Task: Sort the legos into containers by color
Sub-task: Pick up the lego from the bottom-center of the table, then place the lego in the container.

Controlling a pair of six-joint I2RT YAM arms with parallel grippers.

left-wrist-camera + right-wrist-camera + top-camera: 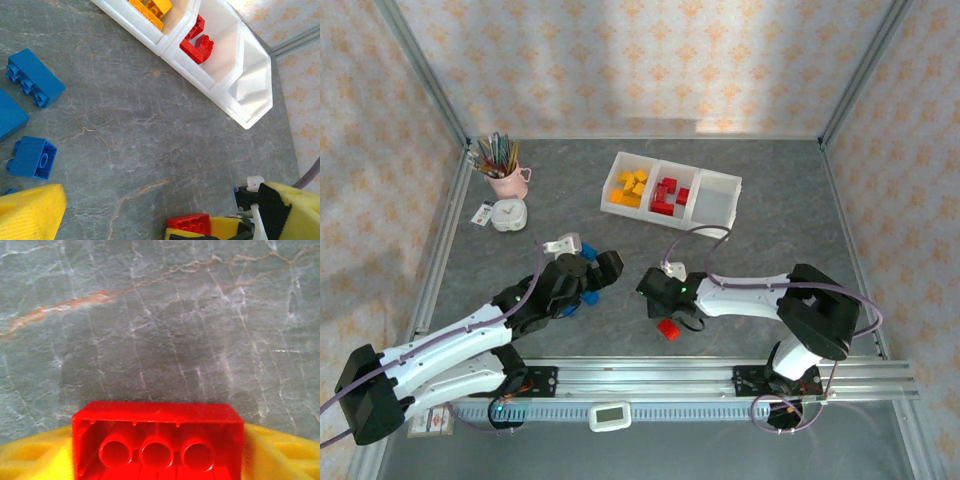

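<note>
Beside unsorted blue bricks (35, 77) (their bin (718, 203) sitting empty), left gripper (590, 275) is gaping wide; right gripper (658, 297) is closing on a red brick (157, 435).

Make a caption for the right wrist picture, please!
A red lego, underside facing the camera, between the right hand's yellow fingers, grey table behind.

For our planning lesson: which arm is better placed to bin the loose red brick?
Right: the right gripper straddles the red brick; the left gripper hovers by blue bricks.

Nothing legible shows on the white clock (508, 213) or the rail's small display (611, 414).
</note>
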